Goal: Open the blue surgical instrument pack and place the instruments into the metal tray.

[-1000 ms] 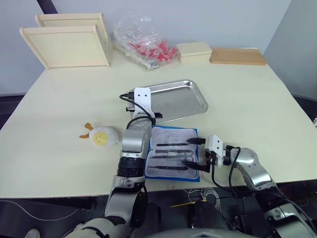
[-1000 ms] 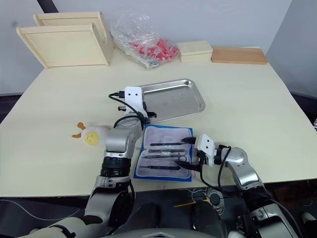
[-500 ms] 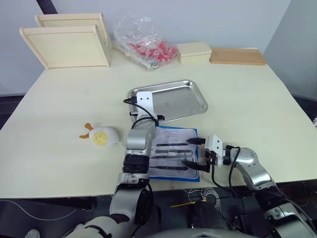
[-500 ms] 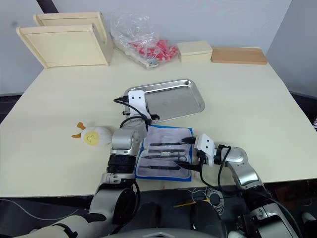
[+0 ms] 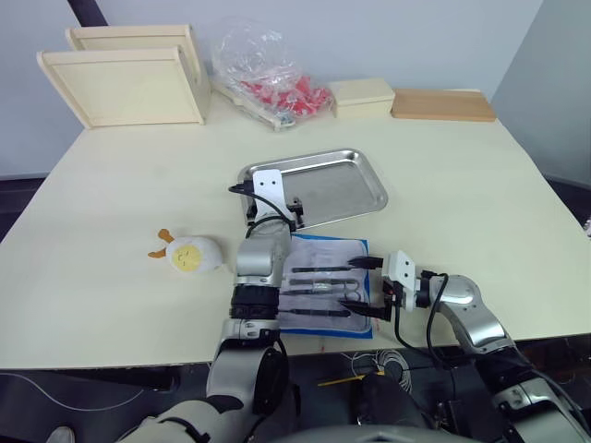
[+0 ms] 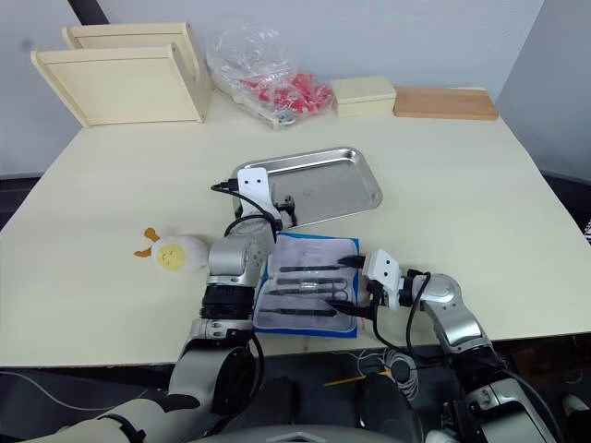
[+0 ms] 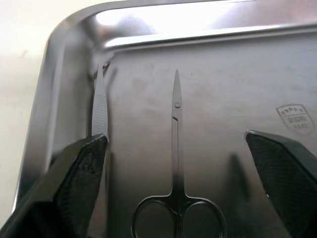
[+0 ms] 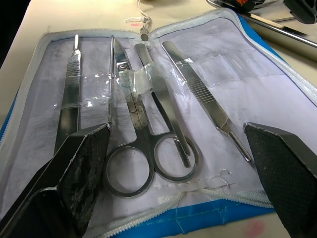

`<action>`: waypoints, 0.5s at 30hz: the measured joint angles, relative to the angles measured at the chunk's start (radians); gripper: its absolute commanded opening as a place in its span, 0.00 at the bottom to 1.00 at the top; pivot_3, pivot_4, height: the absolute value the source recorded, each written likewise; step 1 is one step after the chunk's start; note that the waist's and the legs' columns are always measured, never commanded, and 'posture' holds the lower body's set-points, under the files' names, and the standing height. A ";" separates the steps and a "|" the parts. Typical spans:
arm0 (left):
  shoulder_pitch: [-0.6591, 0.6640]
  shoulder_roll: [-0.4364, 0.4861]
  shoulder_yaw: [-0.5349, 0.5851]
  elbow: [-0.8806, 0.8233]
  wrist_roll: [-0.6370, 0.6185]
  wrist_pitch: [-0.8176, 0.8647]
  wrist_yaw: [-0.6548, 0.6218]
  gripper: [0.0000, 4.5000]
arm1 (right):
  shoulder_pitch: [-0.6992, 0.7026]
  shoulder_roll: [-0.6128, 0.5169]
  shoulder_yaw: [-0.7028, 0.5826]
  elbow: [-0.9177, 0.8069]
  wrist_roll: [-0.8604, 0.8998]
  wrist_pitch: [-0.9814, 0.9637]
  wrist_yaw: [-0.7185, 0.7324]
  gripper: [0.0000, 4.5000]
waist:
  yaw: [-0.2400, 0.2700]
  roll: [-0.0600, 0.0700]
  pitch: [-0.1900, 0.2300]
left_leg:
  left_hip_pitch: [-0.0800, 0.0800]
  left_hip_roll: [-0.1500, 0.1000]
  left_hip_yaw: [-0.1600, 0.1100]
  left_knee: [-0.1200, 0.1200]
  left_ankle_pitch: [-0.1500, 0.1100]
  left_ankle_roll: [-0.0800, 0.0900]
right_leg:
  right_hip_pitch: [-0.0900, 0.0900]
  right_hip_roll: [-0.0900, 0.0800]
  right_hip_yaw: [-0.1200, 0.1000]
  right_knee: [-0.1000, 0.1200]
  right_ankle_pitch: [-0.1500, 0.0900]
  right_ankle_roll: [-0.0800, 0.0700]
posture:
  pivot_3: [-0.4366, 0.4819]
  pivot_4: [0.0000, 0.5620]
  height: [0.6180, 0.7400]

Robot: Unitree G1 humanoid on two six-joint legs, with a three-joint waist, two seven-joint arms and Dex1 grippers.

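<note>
The blue surgical instrument pack (image 5: 323, 288) lies unfolded near the table's front edge, with its pale lining (image 8: 257, 94) up. Several instruments sit in its sleeves, among them scissors (image 8: 143, 148), forceps (image 8: 203, 99) and a flat handle (image 8: 72, 94). Just behind the pack is the metal tray (image 5: 343, 185). At its left end lie a pair of scissors (image 7: 176, 163) and tweezers (image 7: 100, 106). My left gripper (image 5: 295, 212) hangs open over that end, its fingers either side of the scissors and touching nothing. At the pack's right edge, my right gripper (image 5: 362, 284) is open and empty.
Two pale wooden trays (image 5: 125, 83) stand at the back left. A clear bag of red items (image 5: 268, 78), a small box (image 5: 362, 95) and a wooden board (image 5: 443, 103) line the back edge. A yellow and white plush toy (image 5: 187, 256) lies left of my left arm.
My left forearm has shifted a little to the right, and its fingers have spread open over the tray's left end. The right arm has not moved.
</note>
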 measured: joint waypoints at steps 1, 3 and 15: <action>0.000 0.000 0.000 0.000 -0.002 -0.001 -0.005 0.99 | 0.000 0.000 0.000 0.000 0.000 0.000 0.000 1.00 | 0.000 0.000 0.000 | 0.000 0.000 0.000 0.000 0.000 0.000 | 0.000 0.000 0.000 0.000 0.000 0.000 | 0.48 0.27 1.00; 0.000 0.001 -0.001 0.000 -0.010 -0.009 -0.027 0.99 | 0.000 0.000 0.000 0.000 0.000 0.000 0.000 1.00 | 0.000 0.000 0.000 | 0.000 0.000 0.000 0.000 0.000 0.000 | 0.000 0.000 0.000 0.000 0.000 0.000 | 0.48 0.27 1.00; -0.002 0.017 -0.013 -0.047 -0.062 -0.053 -0.123 0.99 | 0.000 0.000 0.000 0.000 0.000 0.000 -0.001 1.00 | 0.000 0.000 0.000 | 0.000 0.000 0.000 0.000 0.000 0.000 | 0.000 0.000 0.000 0.000 0.000 0.000 | 0.48 0.27 1.00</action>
